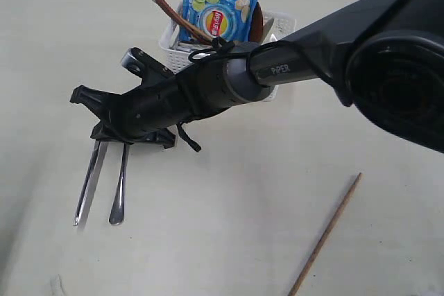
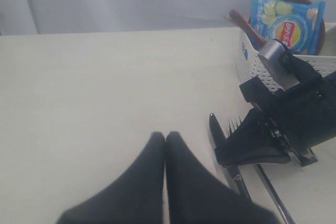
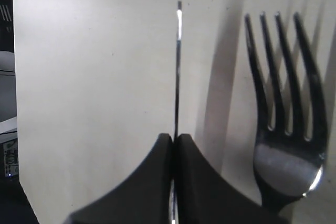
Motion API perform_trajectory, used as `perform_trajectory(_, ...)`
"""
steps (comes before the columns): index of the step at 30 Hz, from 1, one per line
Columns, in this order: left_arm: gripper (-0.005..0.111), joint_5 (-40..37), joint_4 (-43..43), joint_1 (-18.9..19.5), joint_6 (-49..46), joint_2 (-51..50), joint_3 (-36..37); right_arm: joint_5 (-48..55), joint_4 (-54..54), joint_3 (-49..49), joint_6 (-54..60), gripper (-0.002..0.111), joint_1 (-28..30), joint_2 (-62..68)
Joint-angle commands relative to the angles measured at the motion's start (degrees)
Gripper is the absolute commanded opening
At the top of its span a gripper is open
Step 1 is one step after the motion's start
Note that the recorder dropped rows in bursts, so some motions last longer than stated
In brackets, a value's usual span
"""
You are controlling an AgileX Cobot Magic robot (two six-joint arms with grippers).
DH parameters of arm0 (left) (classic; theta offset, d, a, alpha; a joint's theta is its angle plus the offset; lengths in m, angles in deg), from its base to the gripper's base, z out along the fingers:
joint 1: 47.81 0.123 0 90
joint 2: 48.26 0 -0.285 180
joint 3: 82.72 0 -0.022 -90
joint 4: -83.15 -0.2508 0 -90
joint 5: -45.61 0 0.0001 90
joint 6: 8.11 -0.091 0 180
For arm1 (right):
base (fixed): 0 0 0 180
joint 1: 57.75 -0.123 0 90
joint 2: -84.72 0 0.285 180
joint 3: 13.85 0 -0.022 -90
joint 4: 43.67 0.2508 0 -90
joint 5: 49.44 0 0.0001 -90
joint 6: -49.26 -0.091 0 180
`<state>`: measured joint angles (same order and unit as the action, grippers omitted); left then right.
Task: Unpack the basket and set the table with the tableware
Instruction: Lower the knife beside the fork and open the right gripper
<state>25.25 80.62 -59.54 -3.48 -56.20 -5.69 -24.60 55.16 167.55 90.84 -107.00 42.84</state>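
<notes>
The right hand (image 3: 173, 139) is clamped tight on the knife (image 1: 89, 184), blade held edge-on, a little way out from the basket (image 1: 171, 45) on the surface (image 1: 229, 206), just beside the fork (image 3: 286, 161). The left hand (image 2: 165, 140) is pinched closed with nothing in it. A chopstick (image 1: 326, 233) lies well apart from the basket; the chip bag (image 1: 216, 12) and wooden spoon (image 1: 172, 10) stand inside it.
</notes>
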Motion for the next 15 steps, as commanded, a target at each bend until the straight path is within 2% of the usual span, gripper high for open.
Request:
perform_trajectory(1,0.000,0.6,-0.5,-0.3,0.2,0.1,0.2,-0.4,-1.1,0.3,0.0,0.005,0.3,-0.2)
perform_trajectory(5,0.000,0.6,-0.5,-0.3,0.2,0.1,0.2,0.3,-1.4,0.3,0.0,0.022,0.5,-0.2)
perform_trajectory(7,0.000,0.6,-0.5,-0.3,0.2,0.1,0.2,1.2,-1.4,0.3,0.0,0.027,0.5,-0.2)
perform_trajectory(15,0.000,0.6,-0.5,-0.3,0.2,0.1,0.2,1.6,-1.5,0.3,0.1,0.029,0.5,-0.6)
